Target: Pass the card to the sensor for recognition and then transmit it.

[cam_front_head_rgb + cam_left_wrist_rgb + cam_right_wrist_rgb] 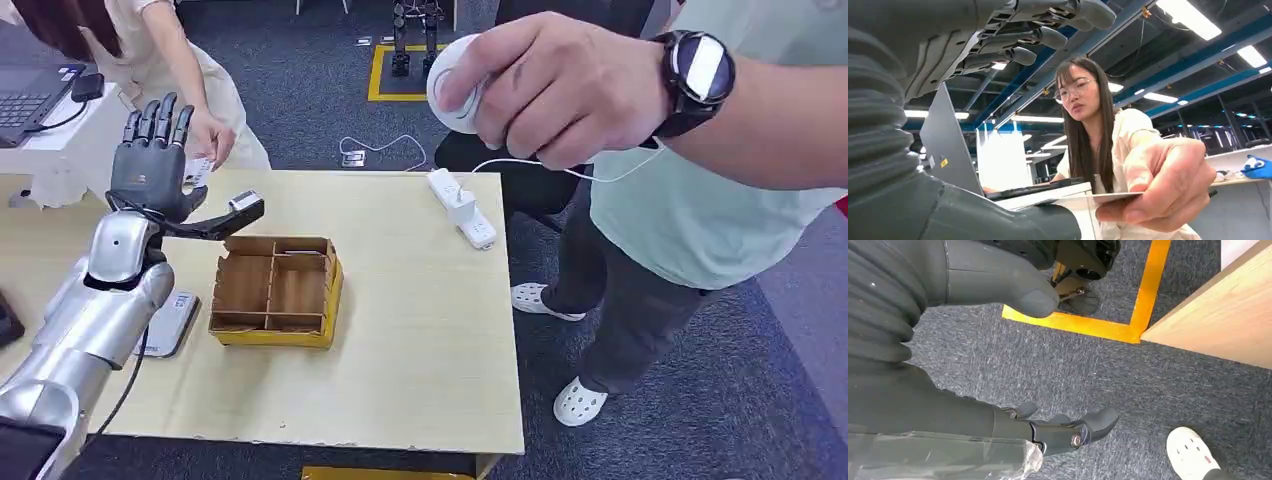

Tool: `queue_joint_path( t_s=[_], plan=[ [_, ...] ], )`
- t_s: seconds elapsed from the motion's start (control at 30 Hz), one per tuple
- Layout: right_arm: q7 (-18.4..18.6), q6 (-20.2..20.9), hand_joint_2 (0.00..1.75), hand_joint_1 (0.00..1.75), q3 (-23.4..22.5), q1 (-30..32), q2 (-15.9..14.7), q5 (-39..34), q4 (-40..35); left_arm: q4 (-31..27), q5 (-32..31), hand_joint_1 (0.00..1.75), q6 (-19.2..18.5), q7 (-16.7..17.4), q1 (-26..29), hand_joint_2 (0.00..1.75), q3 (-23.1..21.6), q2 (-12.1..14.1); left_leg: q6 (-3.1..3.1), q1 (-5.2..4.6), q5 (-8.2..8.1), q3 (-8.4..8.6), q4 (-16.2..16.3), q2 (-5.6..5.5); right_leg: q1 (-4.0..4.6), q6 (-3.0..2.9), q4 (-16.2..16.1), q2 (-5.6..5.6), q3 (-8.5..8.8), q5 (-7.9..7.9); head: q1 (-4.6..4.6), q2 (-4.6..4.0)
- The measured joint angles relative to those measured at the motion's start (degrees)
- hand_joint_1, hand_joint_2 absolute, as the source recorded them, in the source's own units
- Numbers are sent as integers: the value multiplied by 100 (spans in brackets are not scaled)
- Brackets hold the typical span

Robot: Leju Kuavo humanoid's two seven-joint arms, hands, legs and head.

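Reaching up over the far left of the desk [420, 330], the left hand [150, 155] stands with its fingers [155, 120] straight and spread and its thumb [225, 218] stuck out sideways, holding nothing. Just beyond it a person's hand [212, 138] holds out the card [199, 170], pinched flat between thumb and fingers, close to the robot's palm but not touching it. No writing on the card can be read. The sensor [168, 322], a round white disc, is held up in another person's hand; a flat grey pad lies on the desk under the left forearm, beside a wooden divided box [277, 290]. A white power strip [462, 208] lies near the far edge. The right hand [998, 350] hangs over grey carpet [1148, 385] with a yellow line, fingers loosely apart and holding nothing.
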Motion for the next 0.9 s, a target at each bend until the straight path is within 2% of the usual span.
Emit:
queue_joint_path(
  t_s=[0.5,0.9],
  plan=[
    [48,-85,175,0,76,-4,-57,-13,-35,4,157,2,-59,-33,28,175,0,-2,0,0,0,0,0,0,0,0,0,0,0,0,2,0],
    [79,-94,175,0,105,-34,-68,-46,-35,4,157,2,-260,-77,27,175,0,-2,0,0,0,0,0,-1,0,0,0,0,0,0,2,0]
  ],
)
